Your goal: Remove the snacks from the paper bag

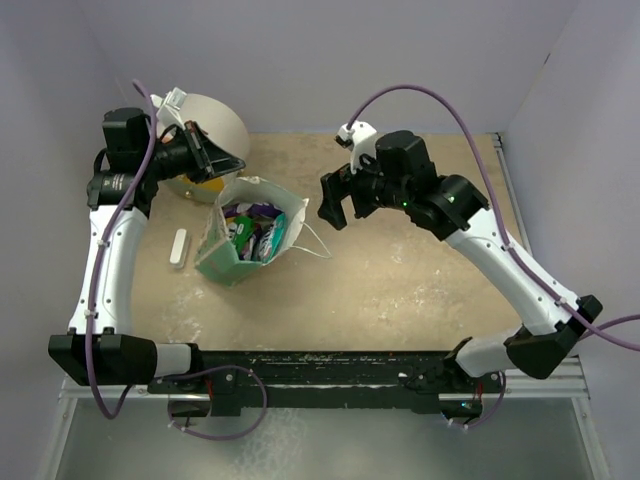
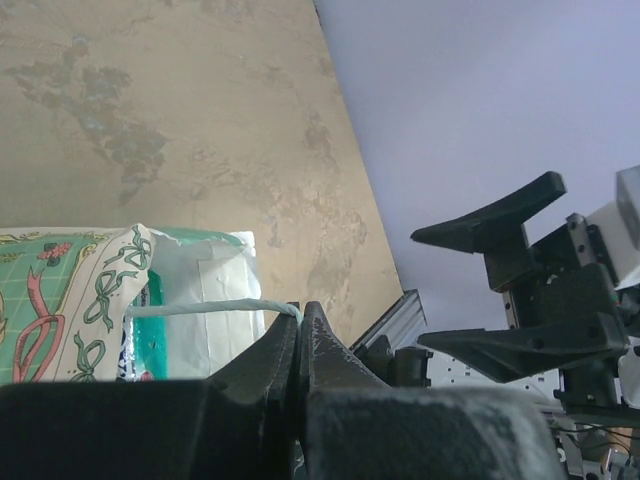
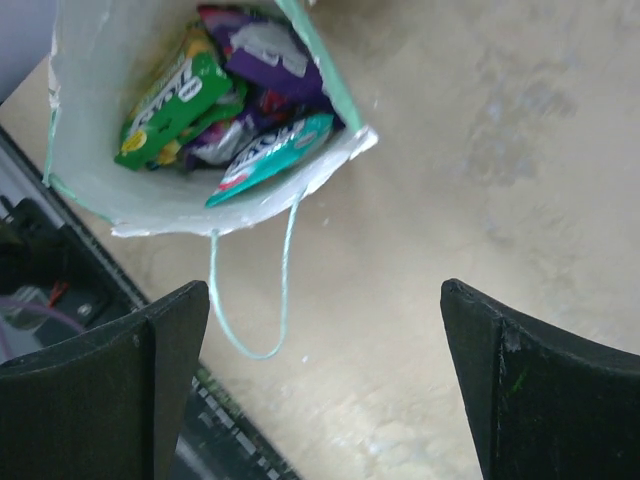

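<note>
The green paper bag (image 1: pixel 228 260) stands open on the table, its mouth facing up, with several glossy snacks (image 1: pixel 252 228) inside. In the right wrist view the bag (image 3: pixel 190 205) shows a green-yellow packet (image 3: pixel 172 103), a purple one (image 3: pixel 268 50) and a green-white one (image 3: pixel 272 155). My left gripper (image 1: pixel 228 166) is shut on the bag's string handle (image 2: pixel 210 307) at the bag's back edge. My right gripper (image 1: pixel 334 200) is open and empty, hovering to the right of the bag, above its loose front handle (image 3: pixel 270 300).
A big cream cylinder (image 1: pixel 205 125) stands behind the left gripper. A white stick-shaped piece (image 1: pixel 178 248) lies left of the bag. The right gripper shows in the left wrist view (image 2: pixel 510 280). A metal rail (image 1: pixel 320 385) runs along the near edge.
</note>
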`<state>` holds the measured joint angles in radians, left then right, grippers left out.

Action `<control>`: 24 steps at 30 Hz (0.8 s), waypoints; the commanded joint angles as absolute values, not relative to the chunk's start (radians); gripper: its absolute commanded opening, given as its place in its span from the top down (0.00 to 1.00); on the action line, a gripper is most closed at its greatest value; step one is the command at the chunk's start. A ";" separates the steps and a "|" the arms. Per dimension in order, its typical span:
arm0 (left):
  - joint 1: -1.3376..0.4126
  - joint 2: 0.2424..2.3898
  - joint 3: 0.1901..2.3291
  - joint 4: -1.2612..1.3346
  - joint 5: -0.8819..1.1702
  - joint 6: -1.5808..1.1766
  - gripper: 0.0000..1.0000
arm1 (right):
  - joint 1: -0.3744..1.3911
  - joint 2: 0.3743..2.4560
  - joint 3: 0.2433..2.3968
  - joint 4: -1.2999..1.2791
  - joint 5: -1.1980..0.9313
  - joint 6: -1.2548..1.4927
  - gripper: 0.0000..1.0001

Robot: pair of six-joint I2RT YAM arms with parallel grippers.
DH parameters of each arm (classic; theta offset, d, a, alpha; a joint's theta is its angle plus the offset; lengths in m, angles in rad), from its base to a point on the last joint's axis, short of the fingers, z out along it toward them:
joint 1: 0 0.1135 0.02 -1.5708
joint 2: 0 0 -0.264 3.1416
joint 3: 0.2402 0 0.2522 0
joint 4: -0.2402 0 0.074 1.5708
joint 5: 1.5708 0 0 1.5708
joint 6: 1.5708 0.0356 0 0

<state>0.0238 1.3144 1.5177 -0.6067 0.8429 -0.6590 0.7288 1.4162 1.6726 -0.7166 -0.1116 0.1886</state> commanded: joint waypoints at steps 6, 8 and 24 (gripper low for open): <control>-0.007 1.266 1.514 -0.488 0.913 -0.652 1.00 | 0.774 1.285 1.401 -0.052 -0.320 -0.132 0.00; -0.011 1.263 1.513 -0.492 0.912 -0.652 1.00 | 0.791 1.320 1.419 -0.032 -0.361 -0.181 0.00; -0.026 1.205 1.505 -0.538 0.832 -0.694 1.00 | 0.868 1.571 1.385 0.049 -0.364 -0.676 0.35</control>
